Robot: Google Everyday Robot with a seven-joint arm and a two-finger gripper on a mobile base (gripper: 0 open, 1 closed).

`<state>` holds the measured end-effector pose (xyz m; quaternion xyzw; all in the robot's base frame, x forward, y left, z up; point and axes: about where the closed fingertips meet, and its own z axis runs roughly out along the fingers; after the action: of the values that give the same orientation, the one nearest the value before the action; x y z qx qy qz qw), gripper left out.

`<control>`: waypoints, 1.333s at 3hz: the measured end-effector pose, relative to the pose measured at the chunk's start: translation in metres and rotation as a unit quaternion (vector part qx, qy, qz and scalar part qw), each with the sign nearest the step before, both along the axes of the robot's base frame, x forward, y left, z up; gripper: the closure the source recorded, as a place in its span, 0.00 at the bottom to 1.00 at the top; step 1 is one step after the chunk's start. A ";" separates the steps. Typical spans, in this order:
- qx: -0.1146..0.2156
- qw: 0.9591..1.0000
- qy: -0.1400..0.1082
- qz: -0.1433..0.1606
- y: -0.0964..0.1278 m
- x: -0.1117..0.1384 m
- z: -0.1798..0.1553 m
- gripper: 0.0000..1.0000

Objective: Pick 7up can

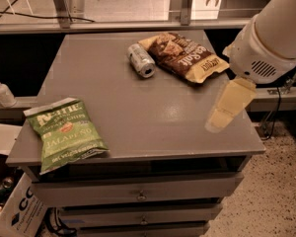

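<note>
Camera view shows my gripper [226, 107] poised over the table [138, 117] edge, fully open, with the can [141, 59] on its side well beyond it, against the brown bag [185, 56], presumably awaiting my reach.

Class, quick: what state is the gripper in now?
Gripper: fully open; it hangs over the table's right edge, apart from the can.
</note>
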<state>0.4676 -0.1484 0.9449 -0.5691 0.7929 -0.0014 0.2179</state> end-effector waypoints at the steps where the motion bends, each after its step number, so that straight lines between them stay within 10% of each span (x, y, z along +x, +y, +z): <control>1: 0.050 0.999 -0.003 -0.021 0.040 0.013 -0.011 0.00; 2: 0.110 0.993 0.000 -0.031 0.084 0.021 -0.019 0.00; 4: 0.119 0.992 -0.010 -0.029 0.085 0.027 -0.022 0.00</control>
<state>0.4943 -0.0631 0.9230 -0.5155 0.8017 0.0810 0.2916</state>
